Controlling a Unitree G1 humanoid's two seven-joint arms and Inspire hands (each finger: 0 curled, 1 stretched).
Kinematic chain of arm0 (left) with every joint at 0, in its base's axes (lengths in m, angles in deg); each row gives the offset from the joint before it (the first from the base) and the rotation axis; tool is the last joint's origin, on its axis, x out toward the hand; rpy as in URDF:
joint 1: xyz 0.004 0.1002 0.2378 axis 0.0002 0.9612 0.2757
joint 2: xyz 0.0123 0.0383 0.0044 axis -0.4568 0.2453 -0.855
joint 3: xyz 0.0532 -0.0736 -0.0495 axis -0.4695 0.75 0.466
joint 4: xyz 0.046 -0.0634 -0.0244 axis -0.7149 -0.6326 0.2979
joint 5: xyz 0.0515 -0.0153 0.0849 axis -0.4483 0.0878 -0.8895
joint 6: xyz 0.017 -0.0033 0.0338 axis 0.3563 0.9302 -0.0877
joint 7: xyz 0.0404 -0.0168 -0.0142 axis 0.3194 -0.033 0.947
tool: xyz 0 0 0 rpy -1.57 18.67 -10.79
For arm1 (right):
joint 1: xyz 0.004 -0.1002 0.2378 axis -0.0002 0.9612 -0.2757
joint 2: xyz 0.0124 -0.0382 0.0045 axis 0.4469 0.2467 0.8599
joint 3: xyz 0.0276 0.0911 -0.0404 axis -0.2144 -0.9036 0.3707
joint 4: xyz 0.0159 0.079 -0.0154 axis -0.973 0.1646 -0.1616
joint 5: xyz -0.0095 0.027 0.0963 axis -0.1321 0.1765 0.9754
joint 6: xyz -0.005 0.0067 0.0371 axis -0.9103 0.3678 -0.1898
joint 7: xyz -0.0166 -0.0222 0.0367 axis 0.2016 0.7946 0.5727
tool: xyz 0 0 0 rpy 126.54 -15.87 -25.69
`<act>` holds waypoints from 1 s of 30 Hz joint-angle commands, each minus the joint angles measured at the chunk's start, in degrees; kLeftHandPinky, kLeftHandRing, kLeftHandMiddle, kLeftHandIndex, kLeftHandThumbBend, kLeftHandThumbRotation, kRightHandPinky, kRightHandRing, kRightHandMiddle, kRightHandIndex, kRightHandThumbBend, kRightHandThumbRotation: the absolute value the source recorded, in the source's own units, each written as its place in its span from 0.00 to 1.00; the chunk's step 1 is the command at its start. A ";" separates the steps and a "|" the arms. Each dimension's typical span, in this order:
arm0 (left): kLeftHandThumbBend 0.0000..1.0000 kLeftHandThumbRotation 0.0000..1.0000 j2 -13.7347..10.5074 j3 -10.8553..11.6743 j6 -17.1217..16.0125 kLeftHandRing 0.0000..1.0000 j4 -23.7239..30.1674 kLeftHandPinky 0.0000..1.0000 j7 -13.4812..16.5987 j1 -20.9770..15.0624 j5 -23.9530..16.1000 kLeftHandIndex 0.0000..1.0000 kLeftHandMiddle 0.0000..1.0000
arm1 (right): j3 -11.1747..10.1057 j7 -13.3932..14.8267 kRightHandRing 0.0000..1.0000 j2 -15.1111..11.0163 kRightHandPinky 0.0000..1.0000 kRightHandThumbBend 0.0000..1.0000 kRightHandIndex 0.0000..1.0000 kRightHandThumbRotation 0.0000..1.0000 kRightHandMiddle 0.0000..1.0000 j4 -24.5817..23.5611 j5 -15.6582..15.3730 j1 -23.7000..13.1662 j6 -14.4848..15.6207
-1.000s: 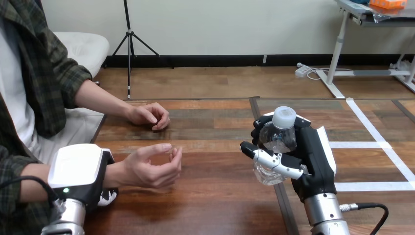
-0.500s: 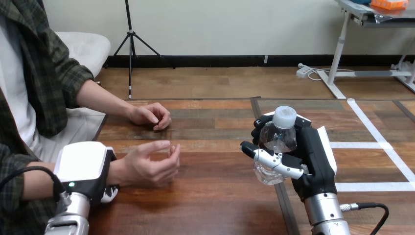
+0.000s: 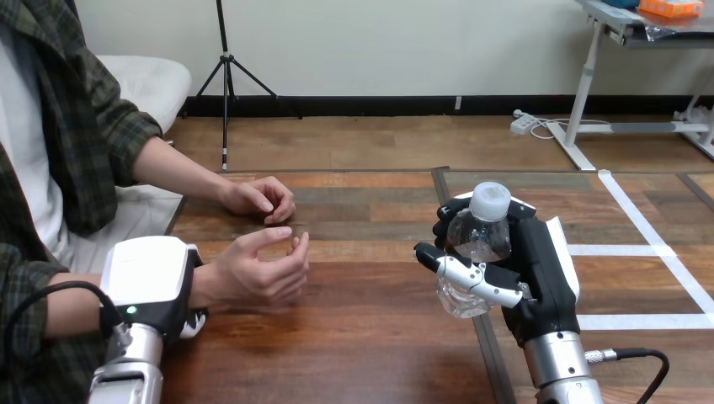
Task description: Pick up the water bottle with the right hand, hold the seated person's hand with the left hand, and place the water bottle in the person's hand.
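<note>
The right hand (image 3: 539, 271) was closed round the water bottle (image 3: 477, 246) and held it upright above the table (image 3: 362, 345), cap upward. Well to the left of the bottle, the person's nearer hand (image 3: 253, 273) was half cupped, its opening toward the bottle. The left hand (image 3: 150, 276) lay at the wrist (image 3: 202, 286), farther left of the bottle; whether it gripped the wrist could not be told.

Risks:
- An unsupported wrist could let the receiving hand drift during transfer.
- The cupped opening looked narrow, so the bottle could catch on it.
- Release before the person closed on the bottle would drop it.
</note>
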 commanded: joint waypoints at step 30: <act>0.84 0.00 2.52 -1.58 -10.69 0.41 -8.80 0.39 11.09 -1.51 5.20 0.45 0.45 | -0.82 0.30 0.43 -0.73 0.40 0.70 0.48 0.00 0.46 -4.64 0.82 -4.68 -0.35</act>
